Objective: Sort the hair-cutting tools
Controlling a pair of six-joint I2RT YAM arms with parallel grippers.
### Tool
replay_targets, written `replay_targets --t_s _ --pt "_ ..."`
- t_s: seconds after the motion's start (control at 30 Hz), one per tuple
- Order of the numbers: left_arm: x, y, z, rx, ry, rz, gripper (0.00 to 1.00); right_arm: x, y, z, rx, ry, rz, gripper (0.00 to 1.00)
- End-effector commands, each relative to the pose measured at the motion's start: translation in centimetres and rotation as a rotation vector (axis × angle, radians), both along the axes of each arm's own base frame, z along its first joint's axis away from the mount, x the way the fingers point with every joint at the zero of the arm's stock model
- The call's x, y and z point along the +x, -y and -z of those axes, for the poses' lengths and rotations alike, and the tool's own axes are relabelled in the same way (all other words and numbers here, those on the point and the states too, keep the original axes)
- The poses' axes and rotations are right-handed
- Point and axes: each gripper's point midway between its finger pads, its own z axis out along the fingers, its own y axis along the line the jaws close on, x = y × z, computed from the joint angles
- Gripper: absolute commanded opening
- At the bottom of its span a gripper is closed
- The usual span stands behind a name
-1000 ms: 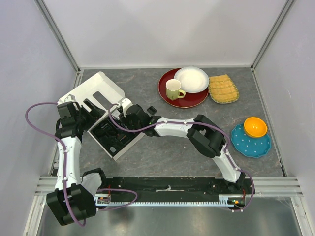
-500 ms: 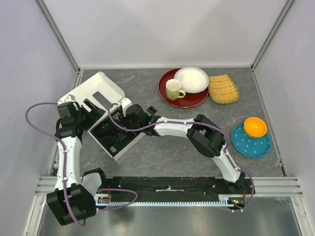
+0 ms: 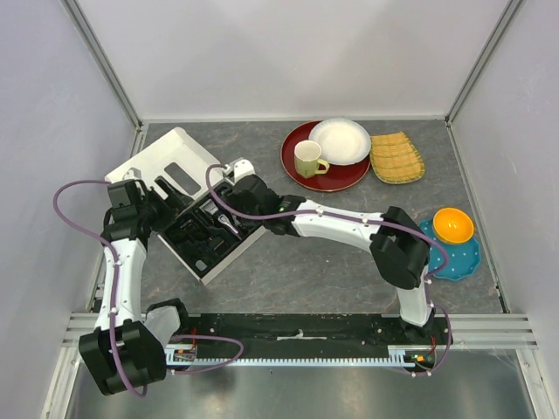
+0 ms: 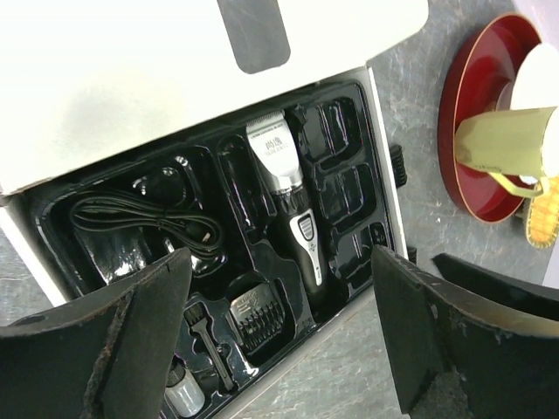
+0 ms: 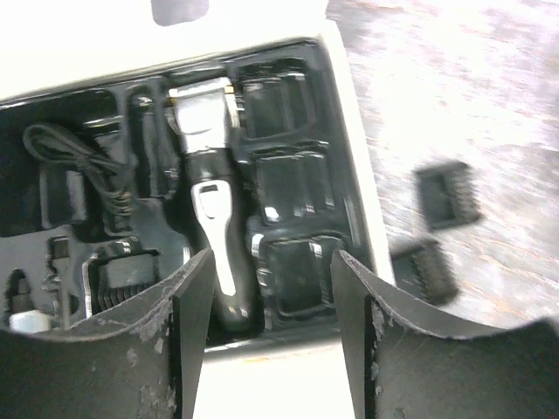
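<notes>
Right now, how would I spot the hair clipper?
Find the open white box on the table's left. In its black tray's middle slot lies the clipper. Only it has a silver head; the cord and comb guard beside it are black.

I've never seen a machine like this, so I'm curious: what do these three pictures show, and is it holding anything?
These are two robot arms bolted to a table, each ending in a two-finger gripper. The wide picture looks down from above and behind them; the other two come from cameras on the wrists, so the dark shapes at the bottom are each gripper's own fingers. The left gripper and right gripper are both open and hold nothing. Below them is a white box with a black tray holding an electric hair clipper, a cord and a comb guard. Two loose comb guards lie on the table beside the box. A yellow mug stands on a red plate.
</notes>
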Motion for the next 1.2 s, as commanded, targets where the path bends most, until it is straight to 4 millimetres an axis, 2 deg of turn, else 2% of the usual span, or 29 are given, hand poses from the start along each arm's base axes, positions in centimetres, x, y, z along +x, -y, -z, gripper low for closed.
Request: replay_targets --t_s 0.0,0.07,0.1,0.27,0.4,0.5,0.63,0.7,0.73,0.77,0.8,0.83,0.87,0.93,0.97,1.1,1.17 --pt "0.5 0.9 -0.9 0.013 0.003 0.039 0.89 1.8 7.0 -0.5 -0.086 -0.048 0.240 0.67" --pt "0.2 1.2 -1.3 0.022 -0.004 0.052 0.89 2.2 8.2 0.1 -0.083 -0.095 0.263 0.70" --pt "0.1 1.2 -1.2 0.028 -0.009 0.053 0.89 2.9 9.3 0.6 -0.083 -0.112 0.282 0.71" --pt "-0.6 1.4 0.0 0.049 -0.044 0.059 0.89 5.5 10.0 1.8 -0.092 -0.126 0.283 0.72" --pt "-0.7 2.1 1.5 0.038 -0.068 0.096 0.89 7.4 11.6 4.2 -0.108 -0.184 0.375 0.60" --pt "-0.6 2.8 2.3 0.029 -0.084 0.132 0.89 7.1 11.2 5.4 -0.114 -0.222 0.341 0.54" --pt "-0.3 3.3 2.5 0.042 -0.092 0.164 0.88 5.6 10.7 7.2 -0.127 -0.269 0.261 0.48" --pt "0.1 3.3 2.1 0.052 -0.088 0.173 0.87 4.6 10.0 6.7 -0.100 -0.285 0.187 0.47" --pt "0.2 3.3 2.0 0.057 -0.089 0.173 0.87 3.7 10.3 7.4 -0.106 -0.307 0.162 0.46" --pt "0.6 3.3 1.5 0.062 -0.081 0.177 0.87 3.4 9.9 6.0 -0.074 -0.286 0.121 0.46" --pt "0.8 3.3 1.3 0.065 -0.082 0.175 0.87 2.6 9.6 5.7 -0.052 -0.297 0.086 0.47" --pt "1.0 3.2 1.0 0.069 -0.080 0.175 0.87 1.8 10.3 6.4 -0.061 -0.310 0.081 0.47" --pt "1.5 3.1 0.3 0.073 -0.066 0.173 0.87 1.6 10.2 5.0 -0.037 -0.277 0.056 0.47" --pt "2.3 3.1 -0.1 0.070 -0.067 0.174 0.87 0.9 10.9 5.1 -0.040 -0.271 0.043 0.48" --pt "2.9 3.2 -1.1 0.071 -0.046 0.176 0.87 0.9 11.2 4.3 -0.038 -0.254 0.044 0.49" --pt "5.0 3.2 -2.6 0.073 -0.026 0.183 0.87 1.8 13.5 2.8 -0.065 -0.207 0.161 0.52" --pt "6.0 2.9 -3.8 0.088 -0.008 0.177 0.87 2.6 15.9 2.1 -0.102 -0.179 0.284 0.55"
